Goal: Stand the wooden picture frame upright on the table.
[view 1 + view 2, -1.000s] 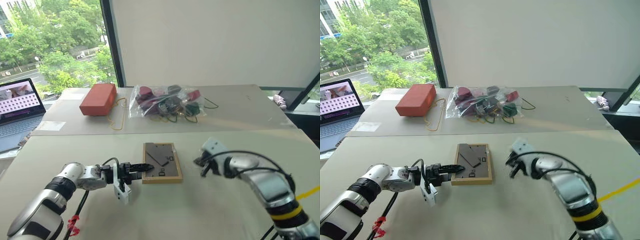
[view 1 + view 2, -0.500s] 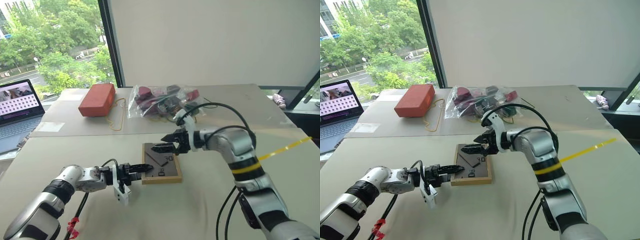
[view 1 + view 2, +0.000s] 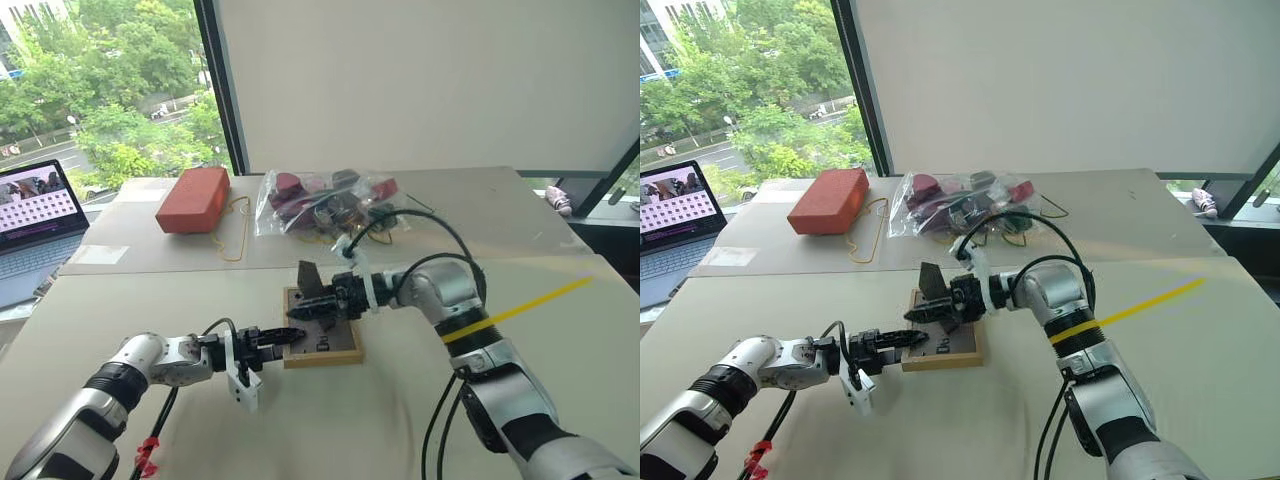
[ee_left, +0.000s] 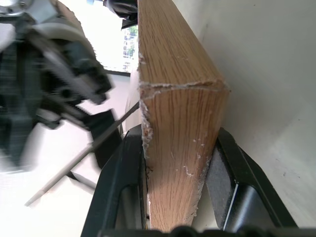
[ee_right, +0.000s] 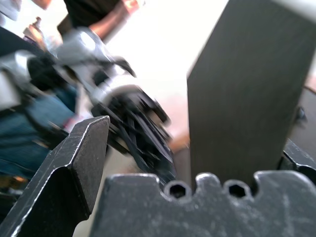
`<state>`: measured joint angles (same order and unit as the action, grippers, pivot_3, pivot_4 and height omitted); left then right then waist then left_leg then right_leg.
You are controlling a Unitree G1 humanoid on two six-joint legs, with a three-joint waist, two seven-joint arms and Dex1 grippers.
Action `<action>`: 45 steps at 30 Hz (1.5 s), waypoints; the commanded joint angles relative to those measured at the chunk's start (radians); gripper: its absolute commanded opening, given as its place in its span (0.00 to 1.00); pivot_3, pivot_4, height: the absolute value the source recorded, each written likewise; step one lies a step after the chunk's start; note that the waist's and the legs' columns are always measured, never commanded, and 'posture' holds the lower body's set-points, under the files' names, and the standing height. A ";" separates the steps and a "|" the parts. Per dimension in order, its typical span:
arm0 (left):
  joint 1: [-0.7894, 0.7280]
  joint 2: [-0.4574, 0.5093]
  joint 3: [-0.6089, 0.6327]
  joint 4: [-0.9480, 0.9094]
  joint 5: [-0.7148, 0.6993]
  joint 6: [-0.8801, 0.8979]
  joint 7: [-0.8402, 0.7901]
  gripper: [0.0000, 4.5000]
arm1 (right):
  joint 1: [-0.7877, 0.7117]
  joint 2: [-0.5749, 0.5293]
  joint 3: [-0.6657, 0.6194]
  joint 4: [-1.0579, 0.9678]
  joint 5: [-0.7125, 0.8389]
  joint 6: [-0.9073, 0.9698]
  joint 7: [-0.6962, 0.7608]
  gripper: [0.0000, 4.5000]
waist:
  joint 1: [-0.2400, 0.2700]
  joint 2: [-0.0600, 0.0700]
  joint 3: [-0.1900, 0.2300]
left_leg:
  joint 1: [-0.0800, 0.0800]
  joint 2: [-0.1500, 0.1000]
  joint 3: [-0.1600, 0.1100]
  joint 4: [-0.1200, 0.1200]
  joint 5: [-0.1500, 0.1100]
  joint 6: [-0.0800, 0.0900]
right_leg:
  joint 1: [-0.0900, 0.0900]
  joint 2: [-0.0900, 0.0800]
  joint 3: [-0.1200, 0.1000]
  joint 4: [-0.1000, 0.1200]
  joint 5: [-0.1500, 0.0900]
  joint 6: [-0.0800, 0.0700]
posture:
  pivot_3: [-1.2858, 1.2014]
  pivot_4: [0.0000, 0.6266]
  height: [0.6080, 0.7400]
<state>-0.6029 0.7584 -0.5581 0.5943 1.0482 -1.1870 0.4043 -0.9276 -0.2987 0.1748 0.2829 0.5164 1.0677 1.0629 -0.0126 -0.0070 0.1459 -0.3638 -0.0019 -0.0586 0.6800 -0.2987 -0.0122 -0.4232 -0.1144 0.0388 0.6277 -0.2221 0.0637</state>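
Left wrist view: left gripper [image 4: 180,182] fingers clamp the edge of the small light-wood picture frame [image 3: 330,345], lying back-up on the pale beige table [image 3: 400,420]. Right gripper [image 3: 305,308] stands open over it, jaws spread around the raised dark grey fold-out stand [image 5: 247,94].

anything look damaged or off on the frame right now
The wooden picture frame lies face down on the table, with its fold-out stand raised. In the left wrist view the corner joint looks chipped and rough where the left tool clamps it.
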 commanded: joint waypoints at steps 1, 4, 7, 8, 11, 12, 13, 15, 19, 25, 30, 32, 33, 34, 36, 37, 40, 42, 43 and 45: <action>0.034 -0.010 -0.046 0.018 0.019 0.006 -0.054 0.25 | -0.002 -0.023 -0.087 -0.150 0.089 0.014 0.010 0.98 | -0.003 0.000 0.000 | -0.002 0.000 0.000 0.000 0.001 -0.002 | -0.002 0.000 0.000 0.000 0.000 0.000 | 0.52 0.24 1.00; 0.033 -0.014 -0.044 0.020 0.010 0.007 -0.055 0.25 | 0.055 -0.064 -0.056 -0.206 0.064 0.017 -0.005 0.98 | -0.005 0.000 0.000 | -0.004 0.000 0.000 0.000 0.002 -0.003 | -0.005 0.000 0.000 0.000 0.000 0.000 | 0.52 0.24 1.00; 0.035 -0.015 -0.045 0.016 0.005 0.008 -0.062 0.25 | 0.085 -0.082 -0.042 -0.216 0.040 0.019 -0.041 0.98 | -0.006 0.000 0.000 | -0.004 0.000 0.000 0.000 0.001 -0.002 | -0.004 0.000 0.000 0.000 0.000 0.000 | 0.52 0.24 1.00; 0.035 -0.016 -0.045 0.017 0.004 0.008 -0.066 0.25 | 0.099 -0.105 -0.019 -0.215 0.005 0.003 -0.061 0.98 | -0.007 0.000 0.000 | -0.004 0.000 0.000 0.000 0.001 -0.002 | -0.004 0.000 0.000 0.000 0.000 0.000 | 0.52 0.24 1.00; 0.034 -0.019 -0.043 0.020 -0.003 0.008 -0.071 0.25 | 0.144 -0.191 -0.014 -0.223 -0.059 -0.014 -0.111 0.98 | -0.004 0.000 0.000 | -0.003 0.000 0.000 0.000 0.001 -0.002 | -0.003 0.000 0.000 0.001 0.000 0.000 | 0.52 0.24 1.00; 0.035 -0.018 -0.043 0.018 -0.003 0.009 -0.072 0.25 | 0.153 -0.209 -0.028 -0.230 -0.057 -0.007 -0.119 0.98 | -0.003 0.000 0.000 | -0.003 0.000 0.000 0.000 0.001 -0.002 | -0.002 0.000 -0.001 0.000 0.000 0.000 | 0.52 0.24 1.00; 0.036 -0.017 -0.042 0.017 -0.006 0.009 -0.074 0.25 | 0.169 -0.242 -0.033 -0.253 -0.064 -0.016 -0.118 0.98 | -0.003 0.000 0.000 | -0.003 0.000 0.000 0.000 0.001 -0.002 | -0.002 0.000 0.000 0.000 0.000 0.000 | 0.52 0.24 1.00; 0.038 -0.016 -0.041 0.018 -0.009 0.011 -0.077 0.25 | 0.214 -0.323 -0.066 -0.326 -0.061 -0.038 -0.103 0.98 | -0.004 0.001 -0.001 | -0.003 0.000 0.000 0.000 0.001 -0.002 | -0.002 0.000 0.000 0.000 0.000 0.000 | 0.52 0.24 1.00; 0.043 -0.014 -0.037 0.018 -0.013 0.009 -0.080 0.25 | 0.371 -0.495 -0.080 -0.474 -0.192 -0.353 -0.080 0.98 | -0.003 0.002 -0.001 | -0.002 0.000 0.001 0.000 0.001 -0.002 | -0.002 0.000 0.000 0.000 0.000 0.000 | 0.52 0.24 1.00; 0.040 -0.016 -0.038 0.027 -0.009 0.008 -0.079 0.25 | 0.648 -0.649 0.051 -0.505 -0.626 -1.225 -0.185 0.98 | -0.008 0.001 -0.001 | 0.003 0.000 0.004 -0.001 0.001 -0.001 | 0.002 0.000 0.001 -0.004 0.000 0.001 | 0.52 0.24 1.00; 0.034 -0.019 -0.039 0.038 -0.010 0.002 -0.077 0.25 | 0.659 -0.545 0.108 -0.484 -0.950 -1.607 -0.482 0.98 | -0.010 0.000 0.000 | 0.009 0.001 0.008 -0.001 0.002 -0.003 | 0.004 0.000 0.004 -0.004 -0.001 0.001 | 0.52 0.24 1.00; 0.027 -0.022 -0.036 0.042 -0.019 -0.002 -0.081 0.25 | 0.644 -0.496 0.127 -0.476 -1.036 -1.665 -0.555 0.98 | -0.006 -0.001 0.000 | 0.009 0.001 0.008 -0.001 0.002 -0.003 | 0.005 0.000 0.004 -0.004 -0.001 0.001 | 0.52 0.24 1.00; 0.024 -0.023 -0.034 0.043 -0.023 -0.003 -0.084 0.25 | 0.636 -0.468 0.132 -0.472 -1.070 -1.680 -0.591 0.98 | -0.005 -0.001 0.000 | 0.009 0.001 0.008 -0.001 0.002 -0.003 | 0.005 0.000 0.004 -0.004 -0.001 0.001 | 0.52 0.24 1.00; 0.021 -0.024 -0.033 0.045 -0.027 -0.005 -0.087 0.25 | 0.629 -0.442 0.138 -0.464 -1.098 -1.688 -0.616 0.98 | -0.004 -0.001 0.000 | 0.009 0.001 0.008 -0.001 0.002 -0.003 | 0.005 0.000 0.004 -0.004 0.000 0.000 | 0.52 0.24 1.00; 0.017 -0.025 -0.031 0.049 -0.033 -0.007 -0.090 0.25 | 0.625 -0.415 0.145 -0.446 -1.135 -1.708 -0.641 0.98 | -0.005 -0.002 0.000 | 0.009 0.001 0.008 -0.001 0.002 -0.003 | 0.004 0.000 0.004 -0.004 0.000 0.000 | 0.52 0.24 1.00; 0.016 -0.025 -0.030 0.051 -0.037 -0.008 -0.092 0.25 | 0.627 -0.410 0.151 -0.437 -1.145 -1.715 -0.643 0.98 | -0.005 -0.002 0.000 | 0.009 0.001 0.008 -0.001 0.002 -0.003 | 0.004 0.000 0.004 -0.004 0.000 0.000 | 0.52 0.24 1.00; 0.013 -0.025 -0.026 0.059 -0.055 -0.014 -0.100 0.25 | 0.633 -0.406 0.157 -0.413 -1.155 -1.732 -0.647 0.87 | -0.003 -0.002 0.000 | 0.009 0.001 0.008 -0.001 0.002 -0.003 | 0.005 0.000 0.004 -0.004 0.000 0.000 | 0.52 0.24 1.00; 0.015 -0.025 -0.024 0.061 -0.065 -0.016 -0.108 0.25 | 0.638 -0.406 0.159 -0.400 -1.154 -1.741 -0.647 0.75 | -0.003 -0.002 0.000 | 0.009 0.001 0.008 -0.001 0.001 -0.003 | 0.005 0.000 0.004 -0.004 0.000 0.000 | 0.52 0.24 1.00; 0.017 -0.025 -0.022 0.059 -0.073 -0.017 -0.112 0.25 | 0.638 -0.404 0.159 -0.394 -1.149 -1.740 -0.643 0.65 | -0.003 -0.002 0.000 | 0.009 0.001 0.008 -0.001 0.001 -0.003 | 0.005 0.000 0.004 -0.004 0.000 0.000 | 0.52 0.24 1.00; 0.020 -0.025 -0.018 0.057 -0.086 -0.020 -0.119 0.25 | 0.637 -0.402 0.158 -0.386 -1.147 -1.740 -0.640 0.51 | -0.003 -0.003 0.000 | 0.009 0.001 0.007 -0.001 0.001 -0.003 | 0.005 0.000 0.004 -0.004 0.000 0.000 | 0.52 0.24 1.00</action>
<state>-0.6070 0.7324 -0.5584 0.6262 0.9582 -1.2004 0.3245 -0.2826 -0.7025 0.3478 -0.0911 -0.6461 -0.6555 0.4361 -0.0155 -0.0095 0.1456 -0.3544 -0.0012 -0.0510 0.6785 -0.2972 -0.0148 -0.4183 -0.1145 0.0428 0.6237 -0.2225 0.0634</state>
